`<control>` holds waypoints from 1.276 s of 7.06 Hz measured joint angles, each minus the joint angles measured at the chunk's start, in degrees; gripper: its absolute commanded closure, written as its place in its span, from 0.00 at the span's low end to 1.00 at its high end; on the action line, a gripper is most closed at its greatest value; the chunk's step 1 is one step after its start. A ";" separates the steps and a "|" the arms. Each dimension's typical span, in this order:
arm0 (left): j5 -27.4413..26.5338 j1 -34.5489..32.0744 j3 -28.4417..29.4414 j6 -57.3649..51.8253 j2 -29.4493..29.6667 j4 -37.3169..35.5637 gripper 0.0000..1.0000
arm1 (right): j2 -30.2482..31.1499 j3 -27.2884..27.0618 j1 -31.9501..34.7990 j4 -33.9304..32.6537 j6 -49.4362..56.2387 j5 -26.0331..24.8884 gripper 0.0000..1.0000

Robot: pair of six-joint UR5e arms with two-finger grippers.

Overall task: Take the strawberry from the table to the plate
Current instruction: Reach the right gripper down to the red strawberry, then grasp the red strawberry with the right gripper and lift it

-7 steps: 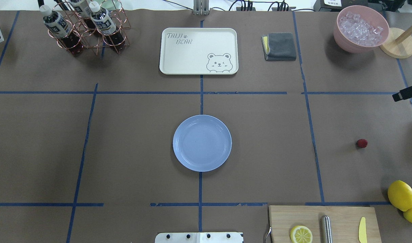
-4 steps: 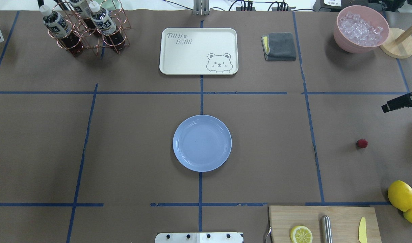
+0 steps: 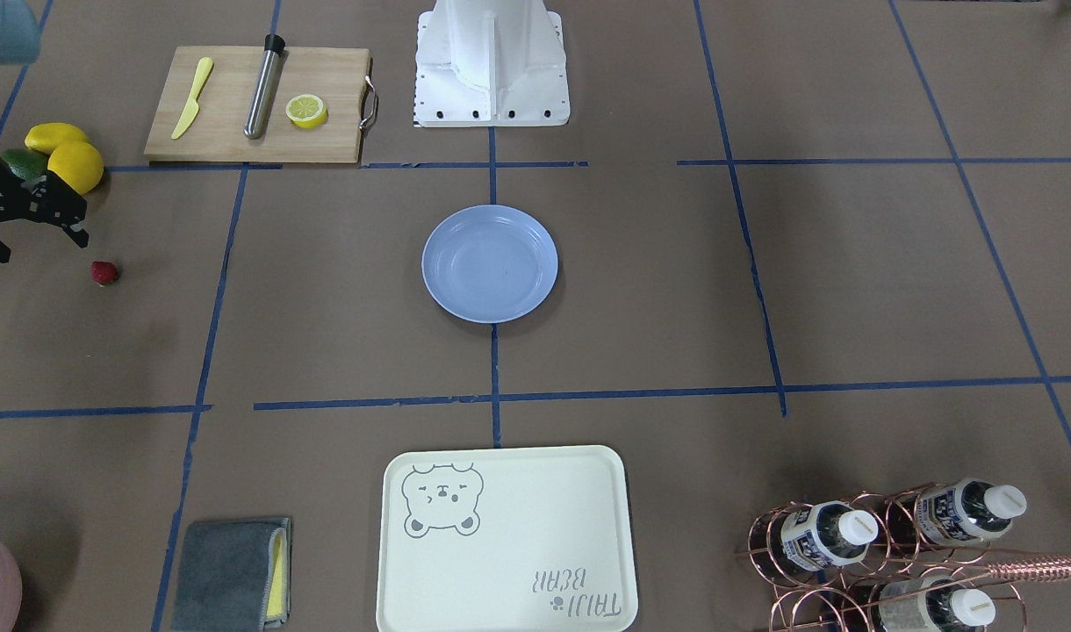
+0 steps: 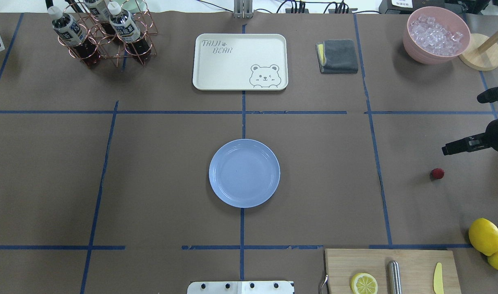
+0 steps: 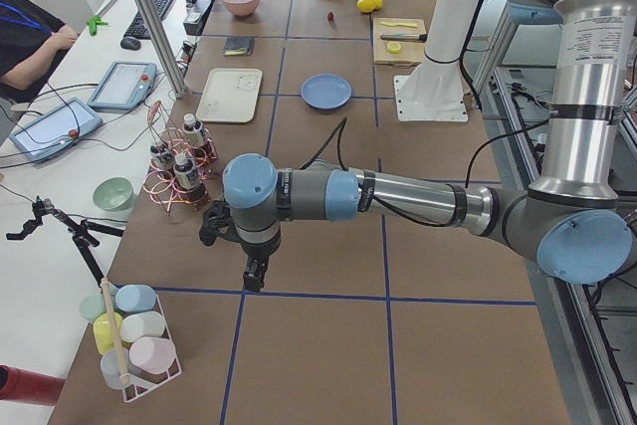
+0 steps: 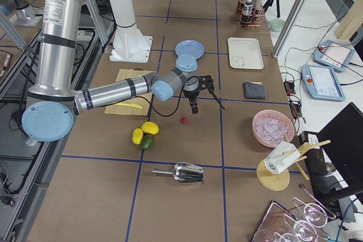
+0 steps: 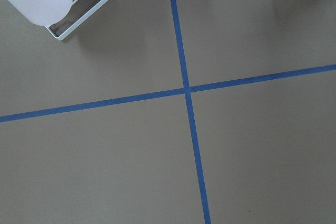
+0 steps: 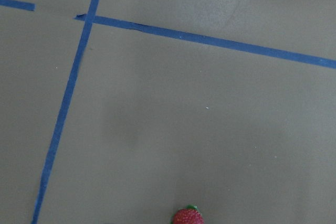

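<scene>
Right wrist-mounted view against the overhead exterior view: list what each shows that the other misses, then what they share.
Only the wrist view: the strawberry close up at its bottom edge, with its green tip plain to see. Only the overhead: the plate, empty, the open right gripper near the strawberry, the bear tray, the lemons and the cutting board. Both: the strawberry lying on the table, and the blue tape lines.
</scene>
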State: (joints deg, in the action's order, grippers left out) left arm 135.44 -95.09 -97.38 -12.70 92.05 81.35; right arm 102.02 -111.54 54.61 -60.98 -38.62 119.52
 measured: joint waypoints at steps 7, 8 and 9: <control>0.00 0.17 -0.18 -0.04 -0.30 0.04 0.00 | 0.98 9.67 -10.84 13.68 -7.27 -10.30 0.16; 0.00 0.17 -0.18 -0.04 -0.37 0.04 0.00 | 0.91 9.80 -11.14 13.75 -7.27 -10.32 0.22; 0.00 0.17 -0.18 -0.04 -0.42 0.04 0.00 | 0.75 9.92 -11.35 13.77 -7.26 -10.31 0.30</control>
State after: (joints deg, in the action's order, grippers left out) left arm 135.44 -94.92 -97.56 -12.74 91.63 81.39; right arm 102.77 -101.61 43.25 -47.21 -45.88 109.20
